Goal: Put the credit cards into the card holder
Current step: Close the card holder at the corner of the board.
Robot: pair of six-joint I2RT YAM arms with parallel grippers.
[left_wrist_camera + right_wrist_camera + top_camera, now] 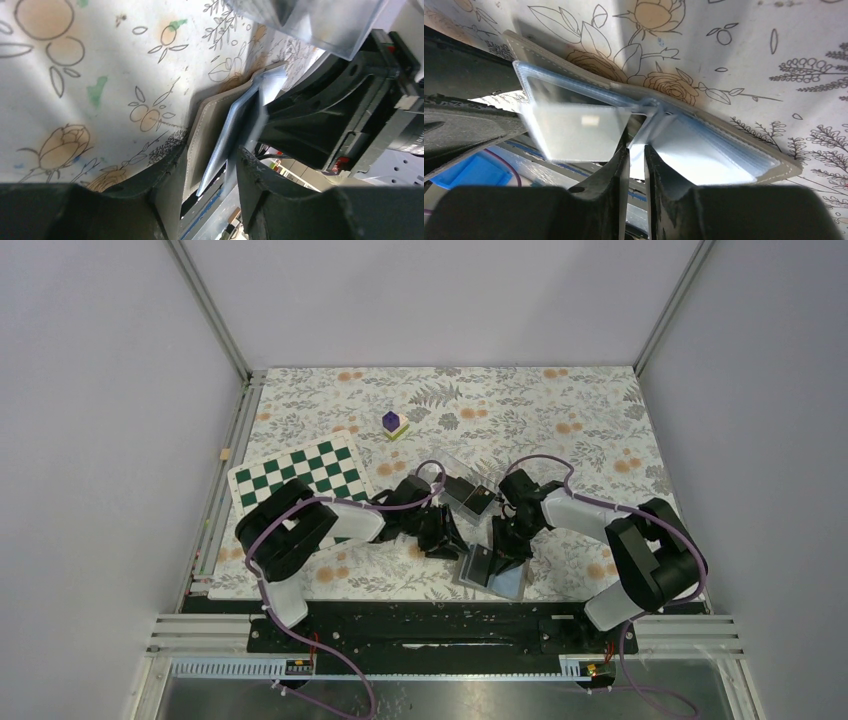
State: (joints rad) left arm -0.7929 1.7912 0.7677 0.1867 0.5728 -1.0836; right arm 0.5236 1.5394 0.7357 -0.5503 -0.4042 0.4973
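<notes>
A table under a floral cloth fills the enclosure, and both arms reach in from its near edge to meet just right of centre. The left arm lies low across the cloth, with a green-and-white checkered mat beside it at the left. The right arm bends in from the other side.

A clear plastic box sits tilted just beyond the two wrists. The black credit cards show at its near corner.

The card holder lies open near the front edge of the table, below both grippers. Its grey-brown cover is down on the cloth and its pale blue inside faces up (a dark flat rectangle on its left half may be a card, but I cannot tell).

The left gripper has its fingers apart, straddling one end of the holder's cover and a raised clear sleeve. Whether they press on it I cannot tell. The right gripper is at the holder's spine, its fingers drawn to a thin slit with a pale sleeve leaf pinched between them. The leaf to its left is blurred.

A small purple cube stands on a yellow-green base, well apart toward the back.
</notes>
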